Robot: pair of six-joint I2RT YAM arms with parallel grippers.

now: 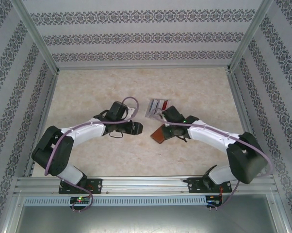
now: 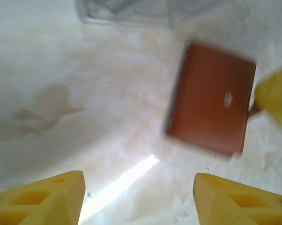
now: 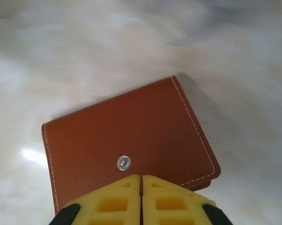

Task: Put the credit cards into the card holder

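Near-edge side of mid-bench, slightly right: card holder (image 1: 157, 136), reddish-brown, folded shut, snap stud (image 3: 124, 162) facing up; cannot tell if it lies flat on the bench (image 1: 88, 92) or is partly raised.
right gripper (image 3: 141, 179): yellow fingers pressed together over the holder's near edge, apparently pinching it; the contact is hidden under the fingers.
left gripper (image 2: 138, 183): fingers wide apart, nothing between them; just left of the holder, apart from it.
credit cards (image 1: 157, 108): side by side in a clear tray, grey, red, white; beyond the holder toward the far edge, not touching it.
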